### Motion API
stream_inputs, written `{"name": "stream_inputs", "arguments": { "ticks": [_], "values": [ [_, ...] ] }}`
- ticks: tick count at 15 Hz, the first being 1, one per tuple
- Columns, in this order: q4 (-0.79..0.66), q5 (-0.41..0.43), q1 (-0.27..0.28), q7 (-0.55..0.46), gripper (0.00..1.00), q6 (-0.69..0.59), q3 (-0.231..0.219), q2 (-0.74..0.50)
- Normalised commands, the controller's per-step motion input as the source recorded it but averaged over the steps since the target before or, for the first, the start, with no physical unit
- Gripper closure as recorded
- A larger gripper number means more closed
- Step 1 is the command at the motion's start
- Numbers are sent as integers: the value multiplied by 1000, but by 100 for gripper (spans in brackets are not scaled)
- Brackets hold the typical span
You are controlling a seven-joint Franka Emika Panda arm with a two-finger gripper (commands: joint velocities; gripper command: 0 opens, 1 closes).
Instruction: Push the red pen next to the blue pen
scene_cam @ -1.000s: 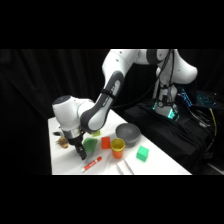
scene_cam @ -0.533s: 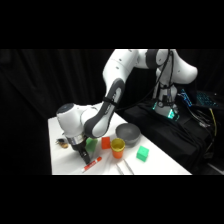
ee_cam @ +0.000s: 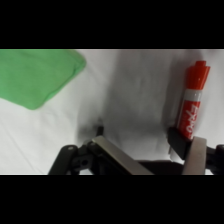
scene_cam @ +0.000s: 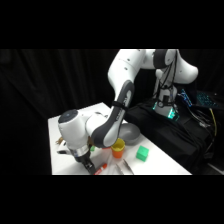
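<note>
Only the wrist view shows the tool [ee_cam: 150, 150] with fingers spread, holding nothing, the red pen [ee_cam: 193, 100] touching one fingertip. The side view adds an orange cup [scene_cam: 118, 148] on the tabletop [scene_cam: 60, 125], the pen just beside it.

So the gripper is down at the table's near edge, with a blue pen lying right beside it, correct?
Not quite: the pen beside the gripper is red, not blue, as the wrist view shows. The gripper is indeed down at the table's near edge.
</note>
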Motion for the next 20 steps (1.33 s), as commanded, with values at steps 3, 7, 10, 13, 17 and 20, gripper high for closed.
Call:
{"name": "stream_inputs", "arguments": {
  "ticks": [3,7,10,13,17,20],
  "values": [
    [17,-153,199,215,0,-48,-1,-42],
    [3,-160,142,187,0,-78,-10,-69],
    [-74,-123,62,156,0,-212,-16,-224],
    [-255,-81,5,154,0,-448,-9,-532],
    [-350,-83,-37,123,0,-418,2,-683],
    [-275,-115,-30,178,0,-446,-9,-570]
  ]
}}
